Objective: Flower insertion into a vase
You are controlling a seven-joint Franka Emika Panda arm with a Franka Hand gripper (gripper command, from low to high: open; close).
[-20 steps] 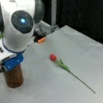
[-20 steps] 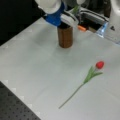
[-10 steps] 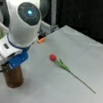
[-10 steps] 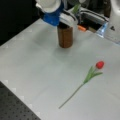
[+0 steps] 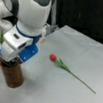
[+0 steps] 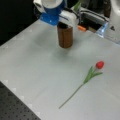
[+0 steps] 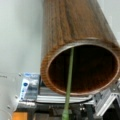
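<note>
Grey table [image 6: 30, 65], loose tulip [image 6: 99, 65]; wrist-only: green stem [image 7: 69, 75] inside vase [image 7: 72, 27].

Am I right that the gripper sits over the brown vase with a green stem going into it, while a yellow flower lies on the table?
Not quite: the flower lying on the table is red, as both front views show. The rest holds: the gripper is over the vase, and the wrist view shows a green stem entering it.
</note>
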